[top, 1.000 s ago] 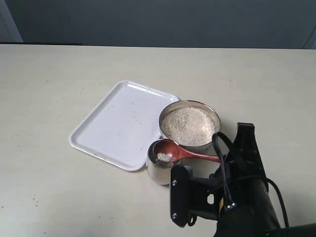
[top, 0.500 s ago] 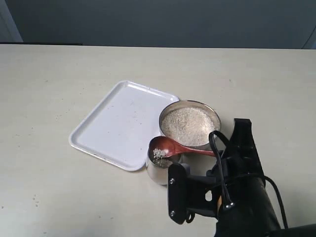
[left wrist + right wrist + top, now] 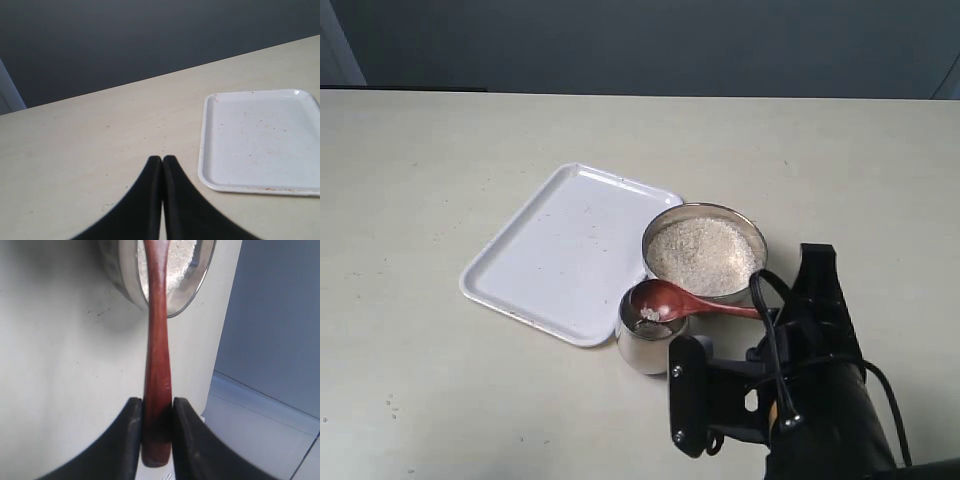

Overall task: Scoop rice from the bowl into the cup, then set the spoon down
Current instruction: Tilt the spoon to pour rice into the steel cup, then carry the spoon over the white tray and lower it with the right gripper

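Observation:
The reddish-brown spoon [image 3: 665, 298] hangs tilted over the small steel cup [image 3: 642, 345], which stands just in front of the steel bowl [image 3: 756, 262]. A few grains of rice [image 3: 650, 316] show at the cup's mouth under the spoon. More rice [image 3: 703, 254] fills the bowl. My right gripper [image 3: 157, 402] is shut on the end of the spoon's handle [image 3: 157, 355]; past it lie the bowl's rim [image 3: 126, 284] and the rice [image 3: 181, 259] inside. My left gripper [image 3: 162, 159] is shut on nothing, high over the table beside the tray.
A white tray [image 3: 570, 250] lies left of the bowl and cup, its near corner close to the cup; the same tray [image 3: 260, 140] shows in the left wrist view. My right arm [image 3: 810, 400] fills the near right corner.
The spoon's bowl has tipped over the cup, and the small heap of rice in it has slid out toward the cup. The right arm has shifted slightly.

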### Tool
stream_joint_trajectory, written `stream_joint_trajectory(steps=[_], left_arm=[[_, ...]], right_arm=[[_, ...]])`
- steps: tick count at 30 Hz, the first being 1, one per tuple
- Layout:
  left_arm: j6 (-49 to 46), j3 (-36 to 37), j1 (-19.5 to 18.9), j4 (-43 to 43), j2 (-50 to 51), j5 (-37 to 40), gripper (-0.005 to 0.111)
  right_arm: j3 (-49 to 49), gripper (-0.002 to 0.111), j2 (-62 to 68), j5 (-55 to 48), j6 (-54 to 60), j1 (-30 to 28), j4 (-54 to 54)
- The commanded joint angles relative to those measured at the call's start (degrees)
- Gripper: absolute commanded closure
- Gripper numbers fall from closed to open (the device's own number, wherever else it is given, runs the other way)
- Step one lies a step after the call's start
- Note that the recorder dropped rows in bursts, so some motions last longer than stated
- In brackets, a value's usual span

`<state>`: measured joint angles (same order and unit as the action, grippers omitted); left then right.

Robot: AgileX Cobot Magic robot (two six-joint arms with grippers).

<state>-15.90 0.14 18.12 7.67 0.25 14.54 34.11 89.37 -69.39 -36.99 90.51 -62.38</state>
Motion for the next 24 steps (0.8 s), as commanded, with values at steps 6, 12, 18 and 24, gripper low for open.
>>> stream_joint_trajectory(steps=[6,12,18,24], left_arm=[[0.31,-0.14,0.26,0.38,-0.25,-0.85,0.106],[0.31,-0.14,0.26,0.38,-0.25,-0.85,0.106],[0.31,-0.14,0.26,0.38,-0.25,-0.85,0.106],[0.31,-0.14,0.26,0.38,-0.25,-0.85,0.106]], right_arm=[[-0.76,0.109,-0.13,-0.57,-1.6,0.23,-2.99],[-1.03,0.109,-0.13,-0.57,-1.6,0.23,-5.24],[-1.42,0.109,-0.13,-0.57,-1.6,0.23,-5.14],[-1.96,0.109,-0.13,-0.57,-1.6,0.23,-6.09]])
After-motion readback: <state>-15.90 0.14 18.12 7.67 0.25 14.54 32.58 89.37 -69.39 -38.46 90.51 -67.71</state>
